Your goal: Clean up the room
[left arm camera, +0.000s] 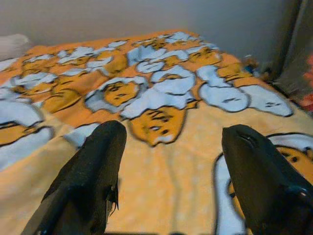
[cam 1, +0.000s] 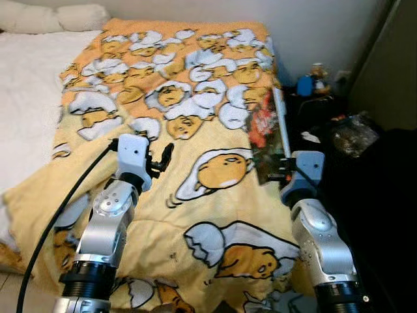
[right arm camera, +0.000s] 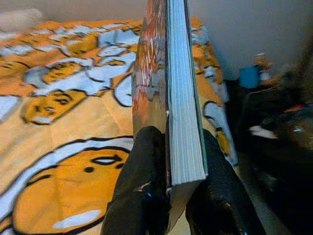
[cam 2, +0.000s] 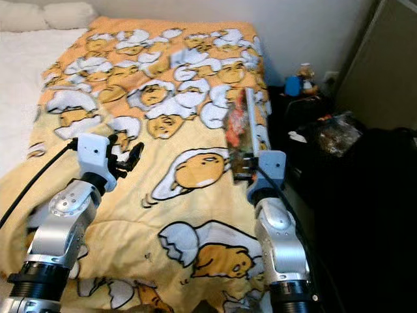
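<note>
A bed (cam 1: 26, 98) carries a yellow blanket (cam 1: 195, 215) printed with egg-yolk cartoon figures, and everything here is placed against that blanket. Beyond its left edge lie the white sheet and two pale pillows (cam 1: 55, 17) at the head of the bed. Over the blanket's left half the left hand (cam 1: 163, 158) hovers with its two black fingers (left arm camera: 95, 166) spread wide and nothing between them; a black cable (cam 1: 55, 222) runs back along that arm. Over the blanket's right edge the right hand (cam 1: 277, 175) pinches a book (cam 1: 268, 134) at its lower end, one finger pressed on each cover, so that the book stands on edge with its pale page block (right arm camera: 182, 112) facing the wrist camera and its red, patterned cover turned toward the blanket. Past the blanket's right edge, in the dark corner by the wall, sit a blue cup (cam 1: 304, 85), a small figurine (cam 1: 319, 75) and a crumpled clear bag (cam 1: 355, 134).
</note>
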Controlling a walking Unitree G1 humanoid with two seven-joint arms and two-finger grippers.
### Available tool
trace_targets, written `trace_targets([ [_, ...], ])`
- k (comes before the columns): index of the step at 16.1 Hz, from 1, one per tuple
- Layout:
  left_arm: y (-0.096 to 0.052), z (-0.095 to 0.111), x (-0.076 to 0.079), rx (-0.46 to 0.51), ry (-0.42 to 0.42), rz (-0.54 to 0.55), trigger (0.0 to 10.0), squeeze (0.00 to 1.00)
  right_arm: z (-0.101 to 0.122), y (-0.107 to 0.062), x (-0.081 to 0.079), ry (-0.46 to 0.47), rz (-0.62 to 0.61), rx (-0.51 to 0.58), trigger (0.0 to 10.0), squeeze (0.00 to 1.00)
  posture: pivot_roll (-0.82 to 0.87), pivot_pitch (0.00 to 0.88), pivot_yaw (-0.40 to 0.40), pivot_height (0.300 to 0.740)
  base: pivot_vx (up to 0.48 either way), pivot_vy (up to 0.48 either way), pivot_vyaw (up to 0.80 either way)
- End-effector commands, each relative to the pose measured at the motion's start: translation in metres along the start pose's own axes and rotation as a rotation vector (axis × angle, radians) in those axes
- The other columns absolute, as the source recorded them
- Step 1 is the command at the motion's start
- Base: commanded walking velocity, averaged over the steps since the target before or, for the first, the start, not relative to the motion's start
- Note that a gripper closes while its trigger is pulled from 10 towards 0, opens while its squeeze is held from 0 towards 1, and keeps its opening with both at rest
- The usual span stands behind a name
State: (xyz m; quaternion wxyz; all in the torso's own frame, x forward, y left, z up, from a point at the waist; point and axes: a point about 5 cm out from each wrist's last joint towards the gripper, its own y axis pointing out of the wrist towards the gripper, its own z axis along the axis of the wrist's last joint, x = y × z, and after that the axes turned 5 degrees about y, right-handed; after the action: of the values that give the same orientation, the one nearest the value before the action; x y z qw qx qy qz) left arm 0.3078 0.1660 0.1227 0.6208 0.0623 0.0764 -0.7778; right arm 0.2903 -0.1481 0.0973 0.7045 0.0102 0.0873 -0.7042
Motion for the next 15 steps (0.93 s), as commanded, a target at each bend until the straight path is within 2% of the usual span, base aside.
trace_targets([
  [1, -0.001, -0.003, -0.002, -0.017, 0.015, 0.016, 10.0, 0.00, 0.012, 0.003, -0.001, -0.008, -0.018, 0.071, 10.0, 0.00, -0.08, 0.000, 0.051, 0.740, 0.000, 0.371, 0.00],
  [3, -0.001, -0.004, 0.001, -0.023, -0.002, 0.019, 10.0, 0.00, 0.011, 0.001, 0.000, 0.037, -0.018, 0.088, 10.0, 0.00, -0.08, 0.000, 0.052, 0.740, 0.000, 0.368, 0.00],
  [7, -0.001, -0.005, 0.004, -0.031, 0.002, 0.018, 10.0, 0.00, 0.005, -0.001, 0.000, 0.037, -0.024, 0.034, 10.0, 0.00, -0.08, 0.000, 0.051, 0.740, 0.000, 0.370, 0.00],
  [9, -0.001, -0.005, 0.003, -0.033, 0.003, 0.023, 10.0, 0.00, 0.006, -0.002, -0.003, 0.094, 0.011, 0.044, 10.0, 0.00, -0.08, 0.000, 0.052, 0.740, 0.000, 0.373, 0.00],
  [11, -0.001, -0.005, 0.003, -0.036, 0.006, 0.026, 10.0, 0.00, 0.007, -0.001, -0.001, 0.055, -0.013, 0.025, 10.0, 0.00, -0.08, 0.000, 0.052, 0.740, 0.000, 0.373, 0.00],
  [13, -0.002, -0.005, 0.004, -0.036, 0.007, 0.023, 10.0, 0.00, 0.004, -0.001, 0.009, 0.089, -0.090, 0.015, 10.0, 0.00, -0.08, 0.000, 0.049, 0.740, 0.000, 0.369, -0.80],
  [15, -0.002, -0.006, 0.003, -0.038, 0.007, 0.022, 10.0, 0.00, 0.007, -0.001, 0.012, 0.102, -0.119, 0.029, 10.0, 0.00, -0.08, 0.000, 0.050, 0.740, 0.000, 0.368, -0.80],
])
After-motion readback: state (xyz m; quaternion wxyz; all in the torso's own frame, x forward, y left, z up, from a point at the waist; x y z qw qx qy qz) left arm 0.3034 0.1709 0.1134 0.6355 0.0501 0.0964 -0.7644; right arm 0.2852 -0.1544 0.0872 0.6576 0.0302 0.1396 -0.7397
